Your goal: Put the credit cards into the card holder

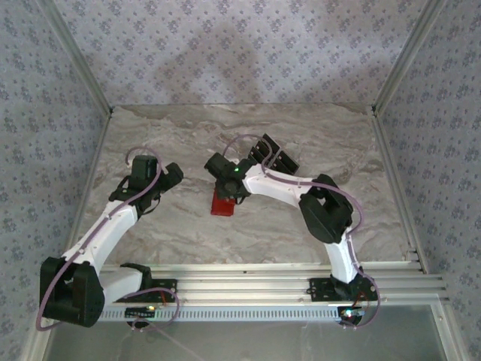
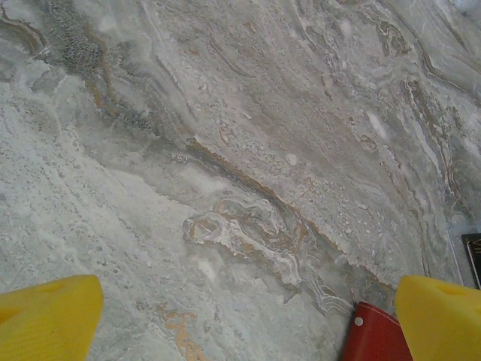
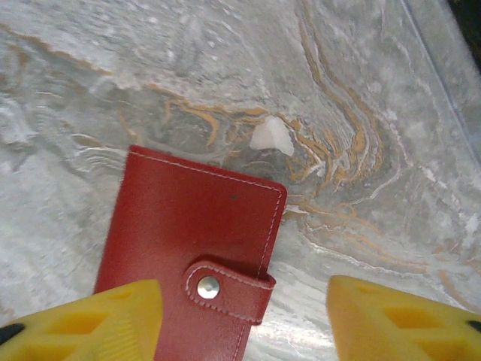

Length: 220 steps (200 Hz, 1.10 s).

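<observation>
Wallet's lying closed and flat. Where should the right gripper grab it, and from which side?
Probably from straight above, pinching the wallet across its two long edges, just clear of the snap tab. It lies flat on the table, so only its thin edges offer a hold. The right gripper hangs open over it.

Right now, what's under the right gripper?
The red card holder, snapped shut, lies flat on the marble table below the open right gripper. Its inside is hidden by the closed cover.

This is a lab-style robot test booth, with a marble-look tabletop (image 1: 188, 233), floral-patterned panel walls (image 1: 225, 45) and aluminium mounting rails (image 1: 248, 289).
</observation>
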### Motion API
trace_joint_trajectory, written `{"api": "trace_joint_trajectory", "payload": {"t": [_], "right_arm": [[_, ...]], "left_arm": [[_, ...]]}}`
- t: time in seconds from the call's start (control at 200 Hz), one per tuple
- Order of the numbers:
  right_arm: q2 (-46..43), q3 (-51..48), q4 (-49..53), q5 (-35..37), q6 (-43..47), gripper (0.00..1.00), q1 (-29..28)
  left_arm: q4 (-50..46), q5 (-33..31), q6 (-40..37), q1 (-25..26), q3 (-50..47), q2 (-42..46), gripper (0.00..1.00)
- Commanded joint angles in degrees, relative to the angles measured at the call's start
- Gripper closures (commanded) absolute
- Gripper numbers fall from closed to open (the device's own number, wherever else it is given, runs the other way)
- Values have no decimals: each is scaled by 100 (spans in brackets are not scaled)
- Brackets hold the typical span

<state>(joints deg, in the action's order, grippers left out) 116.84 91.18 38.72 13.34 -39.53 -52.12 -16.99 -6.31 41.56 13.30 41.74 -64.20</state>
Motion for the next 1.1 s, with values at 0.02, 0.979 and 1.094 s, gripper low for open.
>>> {"api": "trace_joint_trajectory", "payload": {"t": [0.02, 0.979, 1.094], "right_arm": [[363, 448, 472, 269, -366, 42, -71], [999, 832, 945, 721, -462, 53, -393], [962, 774, 920, 740, -448, 56, -407]], "left_arm": [[-68, -176, 139, 50, -14, 55, 0], [94, -143, 125, 50, -148, 128, 0], [74, -156, 124, 50, -133, 128, 0]]}}
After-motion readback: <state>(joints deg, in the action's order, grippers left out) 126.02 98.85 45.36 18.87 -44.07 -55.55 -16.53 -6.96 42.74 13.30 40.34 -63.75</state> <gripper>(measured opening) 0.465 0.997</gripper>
